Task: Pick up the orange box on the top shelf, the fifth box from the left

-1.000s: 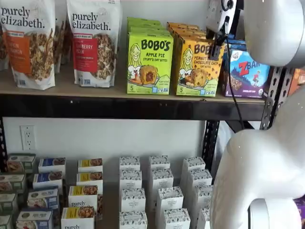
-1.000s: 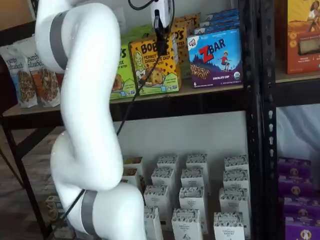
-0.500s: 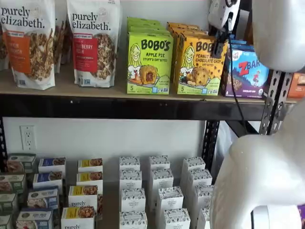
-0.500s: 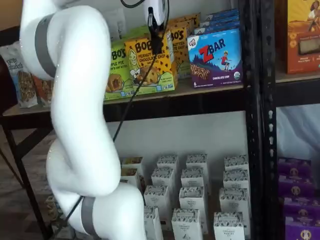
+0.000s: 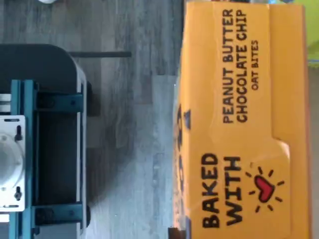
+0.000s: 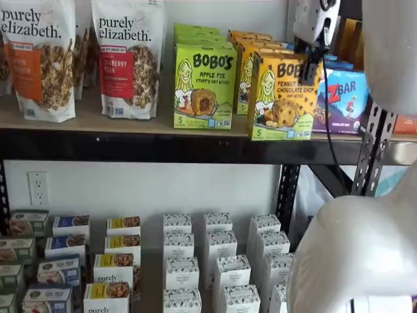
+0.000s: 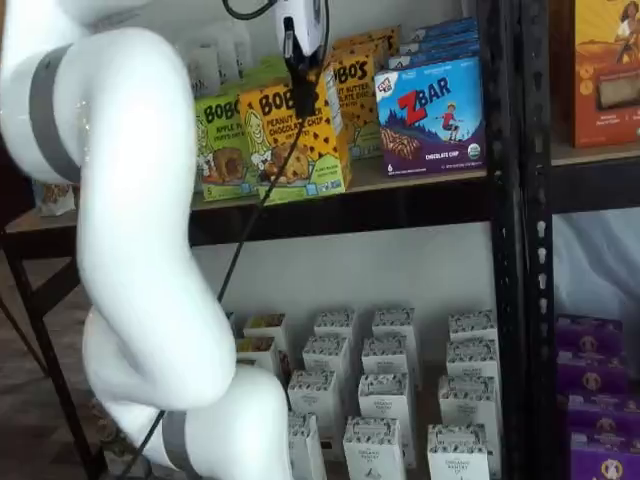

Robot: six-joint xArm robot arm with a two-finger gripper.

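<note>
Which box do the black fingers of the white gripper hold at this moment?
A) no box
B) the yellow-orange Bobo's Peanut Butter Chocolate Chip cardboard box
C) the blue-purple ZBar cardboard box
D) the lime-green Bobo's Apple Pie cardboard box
B: in both shelf views the gripper is closed on the top edge of the yellow-orange Bobo's Peanut Butter Chocolate Chip box, which stands forward of its row at the front edge of the top shelf.

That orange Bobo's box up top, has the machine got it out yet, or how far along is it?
Done: the gripper is shut on the top of the orange box. In hand: the box has come forward since a second ago and now overhangs the top shelf front edge, ahead of the green Bobo's box. Left: lifting it fully clear of the shelf.
</note>
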